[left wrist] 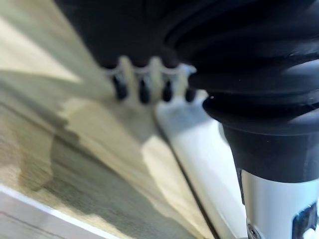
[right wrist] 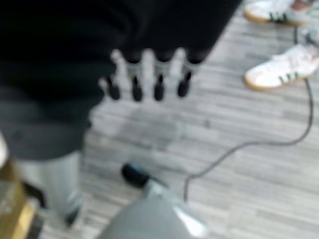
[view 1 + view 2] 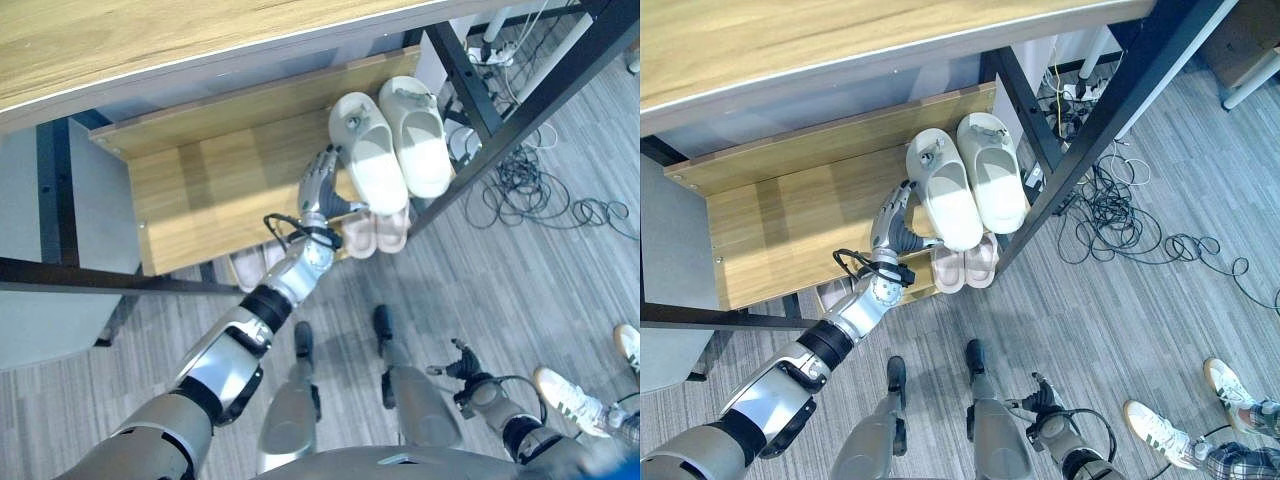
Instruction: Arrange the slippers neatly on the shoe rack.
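Left hand [image 3: 892,222] beside white slippers [image 3: 965,180] — thumb contact unclear, pink pair [image 3: 965,262] half-hidden

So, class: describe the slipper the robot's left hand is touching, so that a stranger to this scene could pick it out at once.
Start at the wooden shoe rack under the table. On its shelf, at the right end, lie two white slippers side by side. Take the left white slipper, the one with the left hand against its side; the pink slippers sit lower down, below it.
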Robot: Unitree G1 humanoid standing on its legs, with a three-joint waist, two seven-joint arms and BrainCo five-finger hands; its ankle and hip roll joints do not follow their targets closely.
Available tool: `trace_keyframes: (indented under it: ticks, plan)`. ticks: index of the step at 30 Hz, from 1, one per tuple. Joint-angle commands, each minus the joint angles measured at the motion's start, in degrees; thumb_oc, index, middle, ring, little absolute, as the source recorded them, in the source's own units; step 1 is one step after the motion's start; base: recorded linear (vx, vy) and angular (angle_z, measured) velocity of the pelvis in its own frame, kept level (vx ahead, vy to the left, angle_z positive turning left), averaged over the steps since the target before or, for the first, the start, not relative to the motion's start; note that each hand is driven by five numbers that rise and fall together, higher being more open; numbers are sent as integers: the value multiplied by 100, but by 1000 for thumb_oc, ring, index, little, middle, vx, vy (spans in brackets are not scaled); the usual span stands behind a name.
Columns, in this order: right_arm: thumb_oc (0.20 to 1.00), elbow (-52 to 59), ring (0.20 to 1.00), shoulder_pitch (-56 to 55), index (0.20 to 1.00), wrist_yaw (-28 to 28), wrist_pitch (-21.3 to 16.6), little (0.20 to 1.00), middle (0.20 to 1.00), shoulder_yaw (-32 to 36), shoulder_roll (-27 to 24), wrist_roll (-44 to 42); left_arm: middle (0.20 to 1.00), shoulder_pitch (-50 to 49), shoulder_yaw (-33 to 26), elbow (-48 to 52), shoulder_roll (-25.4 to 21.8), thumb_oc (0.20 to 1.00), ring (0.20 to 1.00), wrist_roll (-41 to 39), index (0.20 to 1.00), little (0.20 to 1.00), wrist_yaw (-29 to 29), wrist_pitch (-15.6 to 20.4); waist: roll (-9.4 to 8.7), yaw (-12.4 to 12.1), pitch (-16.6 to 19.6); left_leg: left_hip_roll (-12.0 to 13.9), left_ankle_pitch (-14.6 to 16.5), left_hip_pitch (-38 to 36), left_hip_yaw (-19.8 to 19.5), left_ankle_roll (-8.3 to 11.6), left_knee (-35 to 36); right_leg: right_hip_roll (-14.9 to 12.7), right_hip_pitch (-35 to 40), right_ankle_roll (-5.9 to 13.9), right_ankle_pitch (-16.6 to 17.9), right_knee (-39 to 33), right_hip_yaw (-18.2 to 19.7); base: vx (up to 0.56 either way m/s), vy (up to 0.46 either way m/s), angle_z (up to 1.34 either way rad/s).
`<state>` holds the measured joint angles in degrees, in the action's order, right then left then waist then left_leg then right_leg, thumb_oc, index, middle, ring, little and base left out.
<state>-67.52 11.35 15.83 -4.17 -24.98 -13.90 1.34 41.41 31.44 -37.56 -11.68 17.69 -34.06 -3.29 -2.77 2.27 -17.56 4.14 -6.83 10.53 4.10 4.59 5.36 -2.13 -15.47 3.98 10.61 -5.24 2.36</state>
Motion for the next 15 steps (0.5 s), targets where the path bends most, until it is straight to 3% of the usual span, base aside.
trace_keyframes:
  ticks: [1, 9, 15]
  plan:
    - [1000, -21, 1000, 30, 1000, 55, -61, 1000, 1000, -137, -261, -97, 1000, 398, -91, -160, 272, 1000, 1000, 384, 1000, 1000, -62, 93, 225, 9, -61, 54, 261, 859, -462, -152, -676, 12, -506, 58, -1220, 1194, -219, 0, 0, 0]
    - [1000, -23, 1000, -73, 1000, -8, -29, 1000, 1000, 1, -215, -25, 1000, -58, -494, 585, -271, 1000, 1000, 524, 1000, 1000, -19, 142, 278, -94, 31, 35, 274, 819, -483, -138, -663, -19, -407, 68, -1239, 1176, -289, 0, 0, 0]
    - [1000, -49, 1000, -112, 1000, -68, -11, 1000, 1000, 74, -135, -79, 1000, -390, -723, 1085, -399, 1000, 1000, 306, 1000, 1000, 133, 298, 312, -157, 60, 23, 261, 794, -509, -141, -645, -32, -356, 71, -1237, 1166, -327, 0, 0, 0]
